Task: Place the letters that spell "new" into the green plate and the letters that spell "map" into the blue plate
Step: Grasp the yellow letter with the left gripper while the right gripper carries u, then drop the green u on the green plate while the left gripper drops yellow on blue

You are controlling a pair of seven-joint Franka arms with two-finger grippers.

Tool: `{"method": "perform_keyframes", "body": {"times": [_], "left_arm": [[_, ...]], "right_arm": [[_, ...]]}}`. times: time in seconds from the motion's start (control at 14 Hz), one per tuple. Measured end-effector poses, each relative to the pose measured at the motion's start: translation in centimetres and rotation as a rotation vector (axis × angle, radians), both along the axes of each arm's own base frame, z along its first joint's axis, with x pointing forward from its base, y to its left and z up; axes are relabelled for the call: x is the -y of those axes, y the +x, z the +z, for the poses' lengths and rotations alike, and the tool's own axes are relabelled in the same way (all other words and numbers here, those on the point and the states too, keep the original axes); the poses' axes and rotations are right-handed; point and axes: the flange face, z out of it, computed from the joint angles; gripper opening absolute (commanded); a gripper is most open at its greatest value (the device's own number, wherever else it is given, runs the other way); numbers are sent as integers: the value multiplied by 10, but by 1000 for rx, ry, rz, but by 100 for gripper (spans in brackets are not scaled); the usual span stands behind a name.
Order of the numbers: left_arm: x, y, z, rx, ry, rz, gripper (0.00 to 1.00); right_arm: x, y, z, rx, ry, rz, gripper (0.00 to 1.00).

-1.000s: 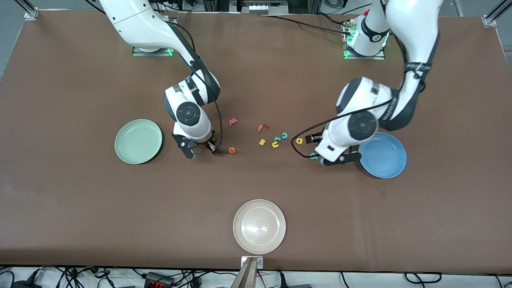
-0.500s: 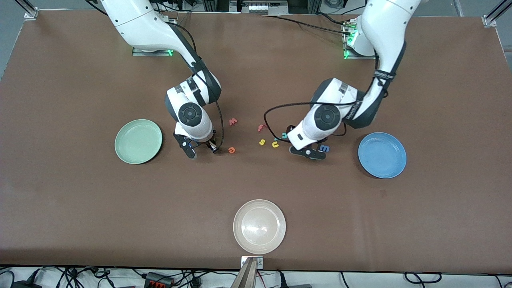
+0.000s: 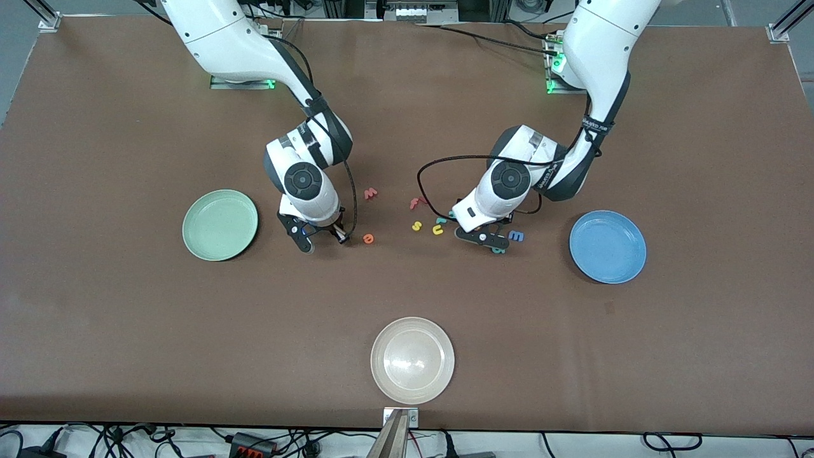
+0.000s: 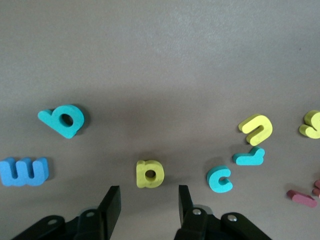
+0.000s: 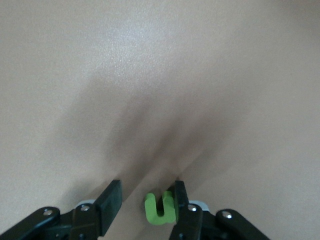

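From the front, the brown matte counter [image 3: 127, 331] carries three round rimmed plates: the mint green plate [image 3: 220, 224] toward the right arm's end, the blue plate [image 3: 607, 246] toward the left arm's end, and a glossy white-beige plate [image 3: 412, 360] nearest the camera. Both coloured plates hold no letters. The right gripper [image 3: 321, 240] is low over the counter between the green plate and the orange e [image 3: 367, 238]; the salmon w [image 3: 371, 193] lies farther from the camera than the e. The left gripper [image 3: 488, 240] is low by the letter cluster, with the blue m [image 3: 516, 236] just beside it. A red f [image 3: 416, 203], yellow s [image 3: 416, 226] and yellow u [image 3: 437, 229] lie nearby.

In the left wrist view, the black fingers [image 4: 111, 207] stand apart, gripping nothing, the chunky foam-like yellow a [image 4: 149, 174] lying on the counter just ahead of the gap. The teal p [image 4: 63, 120], the blue m, a teal c [image 4: 220, 179] and the u lie around it.

In the right wrist view, the fingers [image 5: 107, 202] stand narrowed but apart, the green n [image 5: 161, 207] between them, touching one finger.
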Motion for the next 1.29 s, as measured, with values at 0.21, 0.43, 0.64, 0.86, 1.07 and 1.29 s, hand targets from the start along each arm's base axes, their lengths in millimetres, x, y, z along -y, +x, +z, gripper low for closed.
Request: {"method": "perform_keyframes", "body": {"times": [0.21,0.43,0.64,0.86,1.07,1.29], "left_arm": [[0,0,-10,7,-6,0,55],[0,0,-22,20,-15,3,46],[-1,1,-23,23,-15,3,21],[-2,1,-22,19,-11,1,14],[-5,4,-15,-24,30,-47,14],[-40,30,35,-78,109,-108,14]], "right_arm": [[-2,-1,2,2,2,8,22],[-4,-1,5,2,6,51,19],[10,10,13,2,9,136,19],[70,35,35,-75,-7,263,19],[169,59,58,-173,16,402,19],[244,64,69,-256,60,477,19]]}}
